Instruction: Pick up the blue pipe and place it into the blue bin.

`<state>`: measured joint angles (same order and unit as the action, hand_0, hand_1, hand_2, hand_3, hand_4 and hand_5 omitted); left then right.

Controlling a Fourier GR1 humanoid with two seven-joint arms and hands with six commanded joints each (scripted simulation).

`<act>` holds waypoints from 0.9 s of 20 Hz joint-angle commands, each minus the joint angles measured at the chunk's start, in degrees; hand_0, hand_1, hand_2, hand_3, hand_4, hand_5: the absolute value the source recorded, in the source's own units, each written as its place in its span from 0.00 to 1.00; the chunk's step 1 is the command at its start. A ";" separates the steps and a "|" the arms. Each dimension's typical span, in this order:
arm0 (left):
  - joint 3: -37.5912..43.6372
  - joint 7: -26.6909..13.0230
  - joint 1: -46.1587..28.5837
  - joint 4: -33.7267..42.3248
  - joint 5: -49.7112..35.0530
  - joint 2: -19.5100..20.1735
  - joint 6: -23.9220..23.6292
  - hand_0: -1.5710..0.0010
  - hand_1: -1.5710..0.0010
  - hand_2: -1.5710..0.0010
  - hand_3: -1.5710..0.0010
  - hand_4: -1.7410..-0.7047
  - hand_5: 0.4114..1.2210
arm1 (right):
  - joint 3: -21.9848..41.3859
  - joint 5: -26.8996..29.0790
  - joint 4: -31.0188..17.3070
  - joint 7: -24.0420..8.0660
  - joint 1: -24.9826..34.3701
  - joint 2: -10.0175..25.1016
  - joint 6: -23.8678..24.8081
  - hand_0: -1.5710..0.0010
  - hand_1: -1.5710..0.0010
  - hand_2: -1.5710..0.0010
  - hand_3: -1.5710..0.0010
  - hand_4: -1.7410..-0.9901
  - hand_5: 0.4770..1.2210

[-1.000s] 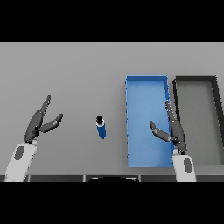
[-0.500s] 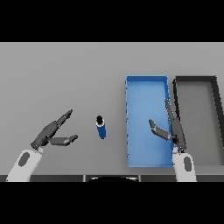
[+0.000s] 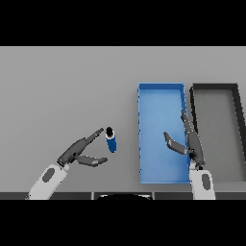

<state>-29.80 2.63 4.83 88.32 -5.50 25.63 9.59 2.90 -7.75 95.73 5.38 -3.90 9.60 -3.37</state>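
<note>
Fingers on my left hand (image 3: 79,153) are spread, long ones stretched toward two o'clock and the thumb splayed out below at about four, with nothing between them yet. Just off those fingertips, at two o'clock from the palm, stands the blue pipe (image 3: 111,141), a short blue cylinder with a dark cap at its top end, resting on the grey table (image 3: 57,91). I cannot tell whether the fingertips touch its cap or sit just beside it; either way there is no grip.

I read this as the reach step: the pipe is not grasped and nothing is lifted. The next move calls for sliding the hand further toward three o'clock so the pipe sits between thumb and fingers, then curling them round its body below the cap. A glancing push from the outstretched fingers could tip or roll it, so I would come in gently.

From the pipe, the blue bin (image 3: 161,93) lies at three o'clock, near but apart, its long axis running twelve to six. Its near wall is the one thing to clear, so the carry needs a lift first.

My right hand (image 3: 188,143) hangs over the bin's right side, fingers relaxed and apart, holding nothing; it may crowd the drop spot. Beyond it, at three o'clock, sits a dark bin (image 3: 215,88).
</note>
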 commanded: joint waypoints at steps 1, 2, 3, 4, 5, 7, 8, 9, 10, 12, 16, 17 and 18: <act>-0.47 0.77 0.76 -1.00 0.49 -1.32 -0.15 1.00 1.00 1.00 1.00 0.57 0.06 | 0.15 -0.05 0.14 -0.28 -0.08 -0.15 -0.01 1.00 1.00 1.00 1.00 0.70 0.20; -1.04 0.67 1.87 -2.17 1.20 -3.30 -0.87 1.00 1.00 1.00 1.00 0.57 0.06 | 0.44 -0.45 0.81 0.06 -0.93 -0.19 0.06 1.00 1.00 1.00 1.00 0.71 0.20; -0.62 0.42 3.05 -3.10 0.96 -4.16 -1.14 1.00 1.00 1.00 1.00 0.57 0.06 | 0.29 -0.95 0.50 -0.81 -0.32 0.04 0.46 1.00 1.00 1.00 1.00 0.72 0.19; -1.07 0.31 3.43 -3.54 1.08 -5.44 -1.44 1.00 1.00 1.00 1.00 0.57 0.06 | 0.07 -0.55 0.56 -0.48 -0.77 0.13 0.24 1.00 1.00 1.00 1.00 0.72 0.19; -1.36 0.24 4.31 -4.61 1.51 -6.46 -1.57 1.00 1.00 1.00 1.00 0.58 0.06 | -0.34 -0.48 0.09 -1.05 -0.13 0.39 0.40 1.00 1.00 1.00 1.00 0.71 0.20; -1.77 1.58 5.06 -7.07 2.39 -7.76 -1.58 1.00 1.00 1.00 1.00 0.60 0.06 | -0.72 0.06 -0.16 -0.05 -0.22 0.79 -0.06 1.00 1.00 1.00 1.00 0.71 0.21; -2.01 0.59 6.63 -8.44 3.33 -8.64 -1.98 1.00 1.00 1.00 1.00 0.62 0.05 | -0.36 0.19 0.17 0.70 -0.31 0.37 -0.23 1.00 1.00 1.00 1.00 0.70 0.22; -2.68 0.45 6.90 -9.71 5.05 -9.28 -3.04 1.00 1.00 1.00 1.00 0.64 0.03 | -0.49 0.58 -0.24 0.61 -0.56 0.39 -0.61 1.00 1.00 1.00 1.00 0.69 0.22; -2.88 0.58 6.92 -10.27 5.80 -9.72 -3.76 1.00 1.00 1.00 1.00 0.66 0.02 | -0.35 0.23 -0.46 0.44 -0.67 0.12 -0.30 1.00 1.00 1.00 1.00 0.69 0.22; -3.07 0.92 7.50 -11.85 5.38 -11.39 -3.39 1.00 1.00 1.00 1.00 0.66 0.01 | -0.07 -0.75 0.32 1.24 -1.45 0.36 0.15 1.00 1.00 1.00 1.00 0.70 0.23; -2.06 3.83 8.75 -14.30 3.54 -14.21 -3.02 1.00 1.00 0.97 0.97 0.58 0.11 | -0.88 -0.32 0.21 1.69 -2.16 1.30 -0.17 1.00 1.00 1.00 1.00 0.71 0.24; -1.68 4.74 8.10 -14.05 2.35 -14.80 -2.74 1.00 0.97 0.90 0.92 0.54 0.17 | -0.73 -0.39 0.33 1.80 -2.01 1.19 -0.13 1.00 1.00 1.00 1.00 0.70 0.24; -1.23 4.24 8.17 -13.93 1.22 -15.50 -2.62 0.99 0.90 0.80 0.82 0.48 0.25 | -0.77 -0.06 0.48 1.83 -1.98 1.02 -0.21 1.00 1.00 1.00 1.00 0.70 0.24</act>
<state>-31.03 6.89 13.02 74.40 -4.27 10.11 6.96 2.13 -7.82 96.21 7.23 -5.88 10.61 -3.59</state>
